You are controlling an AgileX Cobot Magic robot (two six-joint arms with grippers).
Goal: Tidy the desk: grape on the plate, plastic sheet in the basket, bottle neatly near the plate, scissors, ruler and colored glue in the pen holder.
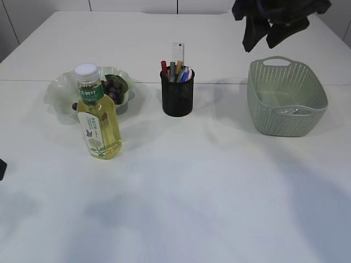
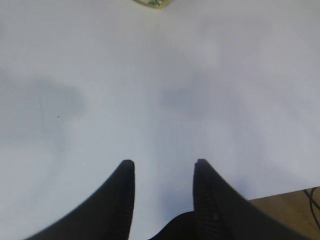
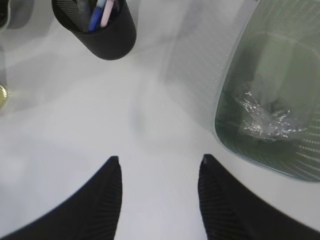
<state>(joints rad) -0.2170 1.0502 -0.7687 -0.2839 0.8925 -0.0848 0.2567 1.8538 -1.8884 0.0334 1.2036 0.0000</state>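
Both hands are empty, fingers apart: the right hand (image 3: 157, 165) hangs above the basket (image 1: 287, 98) at upper right, where the plastic sheet (image 3: 265, 120) lies. Grapes (image 1: 113, 87) sit on the plate (image 1: 57, 93) at left, behind the bottle (image 1: 97, 112); the pen holder (image 1: 177, 92) stands at centre. The left hand (image 2: 164, 167) is over bare bench (image 2: 150, 90); I judge a careless sweep could topple the tall bottle.

White bench (image 1: 219, 181) fills nearly all of the ext. view, w/ a seam across its far part. Pale panelled wall (image 1: 137, 5) behind. Soft, even light (faint grey shadows). Brown floor (image 2: 280, 207) past bench edge.
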